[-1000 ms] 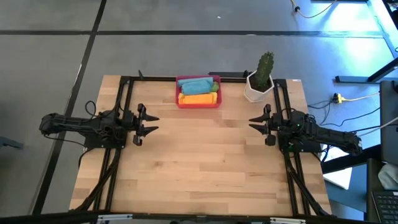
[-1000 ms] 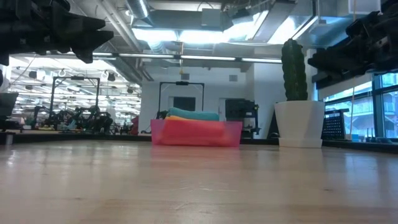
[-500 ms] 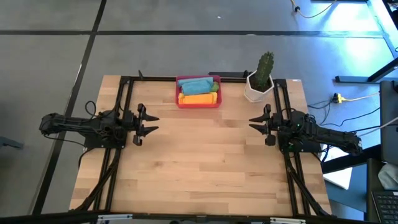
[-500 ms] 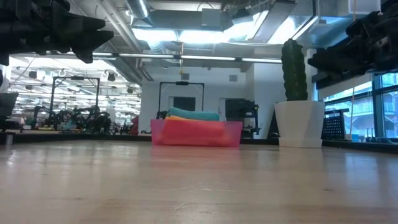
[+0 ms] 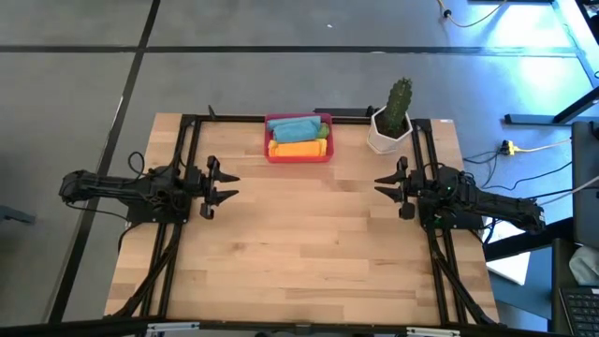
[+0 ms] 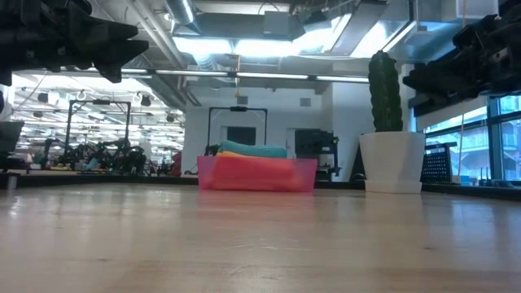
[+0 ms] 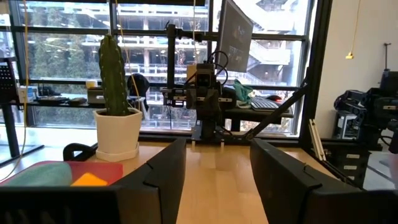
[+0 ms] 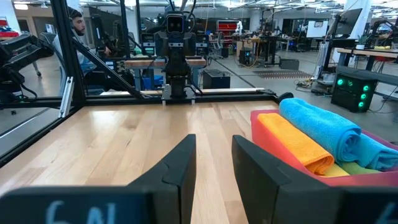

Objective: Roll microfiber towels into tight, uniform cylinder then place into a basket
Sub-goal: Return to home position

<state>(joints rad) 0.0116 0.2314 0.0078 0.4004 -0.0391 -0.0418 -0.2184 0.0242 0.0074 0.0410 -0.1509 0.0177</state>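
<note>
A small red rectangular plastic basket (image 5: pixel 299 158) is sitting at the top centre of the wooden table (image 5: pixel 309 253), holding rolled blue, orange and green microfiber towels (image 5: pixel 298 148). The left gripper (image 5: pixel 232 185) at mid-left and the right gripper (image 5: pixel 378 186) at mid-right are hovering, fingers spread, grasping nothing.

Open table (image 5: pixel 309 243) between left gripper (image 5: pixel 225 184) and right gripper (image 5: pixel 382 186).
Along far edge: basket (image 5: pixel 299 158) in the middle, cactus pot (image 5: pixel 385 138) apart from it, just beyond right gripper.
</note>
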